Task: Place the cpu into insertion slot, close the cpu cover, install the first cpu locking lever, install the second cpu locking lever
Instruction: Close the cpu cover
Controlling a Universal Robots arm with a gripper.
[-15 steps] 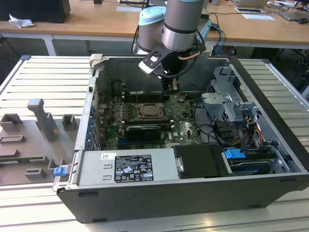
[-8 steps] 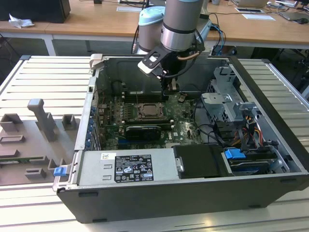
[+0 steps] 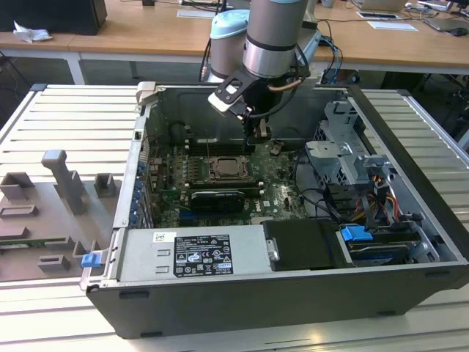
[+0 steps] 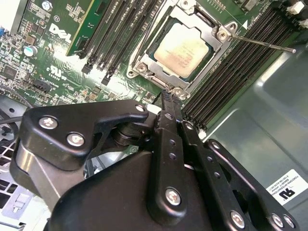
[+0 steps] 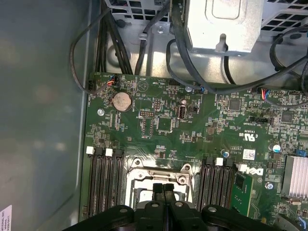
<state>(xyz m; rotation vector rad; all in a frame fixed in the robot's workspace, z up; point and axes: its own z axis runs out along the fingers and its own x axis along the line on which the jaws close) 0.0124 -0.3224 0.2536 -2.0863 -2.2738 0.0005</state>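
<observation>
At the exterior view's left, grey fixtures (image 3: 66,180) stand on the slatted surface (image 3: 66,110), just beside the open computer case (image 3: 293,308). Along the case's near wall lies the power supply (image 3: 146,253) with its white label.

Further in, the green motherboard (image 3: 275,187) carries the insertion slot (image 3: 223,170) about midway across. In the second wrist view the cpu (image 4: 185,48) sits inside that slot with its pale metallic top facing up. The cpu cover (image 4: 147,48) lies flat around it, framing the chip through its window. Black memory slots (image 4: 120,33) run along both sides of the socket. A thin metal lever (image 4: 262,43) reaches out from one corner of the socket across one bank of them.

The arm (image 3: 271,37) comes down from the far side. Its gripper (image 3: 258,138) hangs just to the far right of the socket. In both wrist views the gripper (image 4: 167,96) (image 5: 162,186) has its jaws pressed together with no gap, and the tips sit at the socket's rim. Whether they touch the metal I cannot tell.

At the exterior view's right stand the drive cage (image 3: 344,139) and a blue tab (image 3: 354,235) among loose cables.
</observation>
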